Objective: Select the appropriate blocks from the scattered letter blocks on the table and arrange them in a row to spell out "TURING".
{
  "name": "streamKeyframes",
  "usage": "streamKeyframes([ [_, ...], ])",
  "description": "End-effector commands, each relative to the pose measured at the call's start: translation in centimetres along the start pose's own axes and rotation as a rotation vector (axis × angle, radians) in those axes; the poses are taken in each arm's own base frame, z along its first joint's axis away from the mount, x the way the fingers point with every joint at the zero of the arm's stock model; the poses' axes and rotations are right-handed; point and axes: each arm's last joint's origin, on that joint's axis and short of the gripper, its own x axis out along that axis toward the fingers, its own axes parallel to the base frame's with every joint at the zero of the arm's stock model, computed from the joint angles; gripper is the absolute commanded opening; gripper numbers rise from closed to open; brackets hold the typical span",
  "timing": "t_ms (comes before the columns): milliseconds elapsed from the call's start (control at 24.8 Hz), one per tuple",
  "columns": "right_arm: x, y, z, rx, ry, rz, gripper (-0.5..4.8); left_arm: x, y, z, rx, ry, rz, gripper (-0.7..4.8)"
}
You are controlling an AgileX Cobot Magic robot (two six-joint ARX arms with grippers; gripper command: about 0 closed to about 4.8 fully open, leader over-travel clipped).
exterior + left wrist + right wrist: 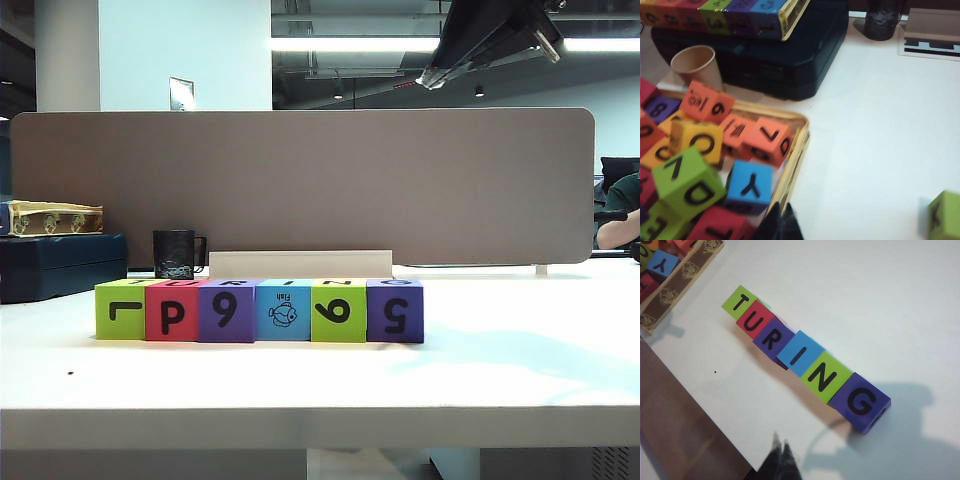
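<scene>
Letter blocks [805, 357] sat touching in row mid-table [880, 295], tops spelling TURING for overhead reading: task looked complete. Left hand [780, 225] pinched shut, empty, above tray [796, 155]. Right hand [780, 455] shut, empty, near row.

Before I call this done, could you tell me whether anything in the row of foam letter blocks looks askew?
Slightly: the light blue I block juts out of line with its neighbours. Otherwise TURING reads correctly across the white table. Left gripper and right gripper are shut, holding nothing.

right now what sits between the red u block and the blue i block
One purple R block sits between the red U block and the blue I block, shown in the right wrist view.
</scene>
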Motion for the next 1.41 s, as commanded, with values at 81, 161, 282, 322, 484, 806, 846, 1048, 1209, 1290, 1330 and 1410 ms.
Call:
streamKeyframes([
  [81, -0.1, 0.1, 0.1, -0.011, -0.013, 0.002, -0.01, -0.7, 0.7, -2.5, -0.030, -0.023, 0.006, -0.06],
  [161, -0.1, 0.1, 0.2, -0.011, -0.013, 0.002, -0.01, -1.0, 1.1, -4.2, -0.049, -0.026, 0.020, -0.05],
  [282, -0.1, 0.1, 0.1, -0.011, -0.013, 0.002, -0.01, -1.2, 1.2, -6.0, -0.055, -0.038, 0.024, -0.05],
  [322, -0.1, 0.1, 0.1, -0.011, -0.013, 0.002, -0.01, -1.3, 1.3, -6.5, -0.057, -0.046, 0.023, -0.06],
  [484, -0.1, 0.1, 0.2, -0.011, -0.013, 0.002, -0.01, -1.8, 1.6, -9.7, -0.097, -0.109, 0.018, -0.05],
  [806, -0.1, 0.1, 0.2, -0.011, -0.013, 0.002, -0.01, -1.4, 1.8, -14.2, -0.155, -0.193, 0.017, -0.06],
  [846, -0.1, 0.1, 0.1, -0.011, -0.013, 0.002, -0.01, -1.2, 1.8, -14.3, -0.170, -0.214, 0.017, -0.06],
  [1048, -0.1, 0.1, 0.1, -0.011, -0.013, 0.002, -0.01, -0.7, 1.9, -15.1, -0.202, -0.265, 0.000, -0.05],
  [1209, -0.1, 0.1, 0.1, -0.011, -0.013, 0.002, -0.01, -0.9, 2.1, -15.0, -0.181, -0.293, 0.004, -0.06],
  [1290, -0.1, 0.1, 0.1, -0.011, -0.013, 0.002, -0.01, -1.0, 2.0, -15.0, -0.148, -0.291, -0.030, -0.05],
  [1330, -0.1, 0.1, 0.1, -0.011, -0.013, 0.002, -0.01, -1.0, 1.9, -15.1, -0.119, -0.284, -0.055, -0.05],
  [1410, -0.1, 0.1, 0.1, -0.011, -0.013, 0.002, -0.01, -1.0, 1.6, -15.5, -0.052, -0.245, -0.146, -0.05],
])
